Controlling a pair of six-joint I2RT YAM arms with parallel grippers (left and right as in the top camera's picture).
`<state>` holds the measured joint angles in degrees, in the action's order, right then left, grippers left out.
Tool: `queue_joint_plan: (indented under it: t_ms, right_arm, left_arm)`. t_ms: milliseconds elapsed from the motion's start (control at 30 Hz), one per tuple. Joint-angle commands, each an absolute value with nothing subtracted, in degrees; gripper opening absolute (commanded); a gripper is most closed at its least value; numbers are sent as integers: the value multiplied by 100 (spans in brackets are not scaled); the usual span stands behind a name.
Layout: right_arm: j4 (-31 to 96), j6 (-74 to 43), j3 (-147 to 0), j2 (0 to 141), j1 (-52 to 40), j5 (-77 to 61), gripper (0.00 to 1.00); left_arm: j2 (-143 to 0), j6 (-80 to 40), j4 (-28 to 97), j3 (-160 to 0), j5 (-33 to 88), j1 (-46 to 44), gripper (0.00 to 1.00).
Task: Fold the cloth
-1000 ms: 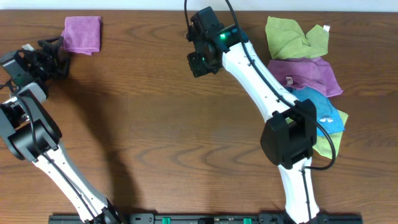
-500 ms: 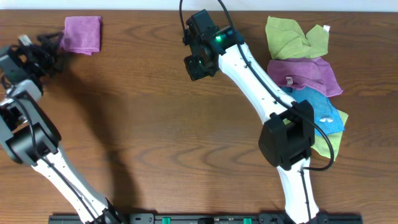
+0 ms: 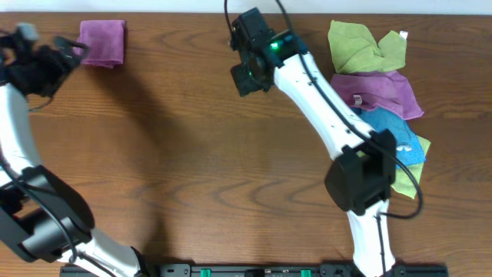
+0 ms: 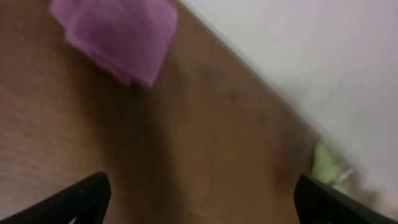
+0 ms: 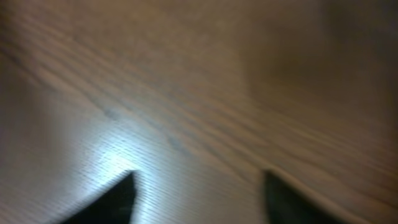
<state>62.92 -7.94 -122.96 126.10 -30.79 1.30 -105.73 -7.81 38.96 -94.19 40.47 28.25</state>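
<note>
Cloth [image 3: 102, 43]: folded into a compact mauve packet, flat at the far left corner of the worktop [image 3: 192, 154]. Same place and same outline as one second ago. Also seen from the left wrist camera [image 4: 118, 37], lying free, with nothing touching it.

Left pincer [image 3: 65, 55]: wide open, empty, just beside the near-left edge of the packet without contact. Raised over the last second, with the arm now stretched along the left side. Both fingertips at the bottom of the wrist view [image 4: 202, 199], far apart, only bare wood between.

Right pincer [image 3: 244, 77]: at far centre, well apart from the cloth. Shut one second ago; now parted, with nothing between the jaws but wood grain in the wrist view [image 5: 199, 199]. Wrist picture blurred by motion.

Pile of other cloths [image 3: 377, 92] at far right: green, purple and blue, not touched.

Meaning for the task, as a judgement: fold complete and cloth released. Parted jaws on the right consistent with readying for a next item or returning to rest.
</note>
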Motion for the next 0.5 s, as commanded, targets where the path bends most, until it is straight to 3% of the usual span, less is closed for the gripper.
queue_joint_plan:
  t_ms: [0,267,467]
  right_arm:
    - [6287,-829,-12398,11854,-3105,1024,99]
    - [7406,-692,-12398,10755,-3065,2038,99]
    - [8160,-617,-12398,9830,-3030,2012,99]
  left_arm:
    - [-10315,429,4309,-9393,3044,2093,96]
    - [-9354,379,4661,-9393,1986,386,96]
    - [-7999,386,4910,-9393,1341,-325,95]
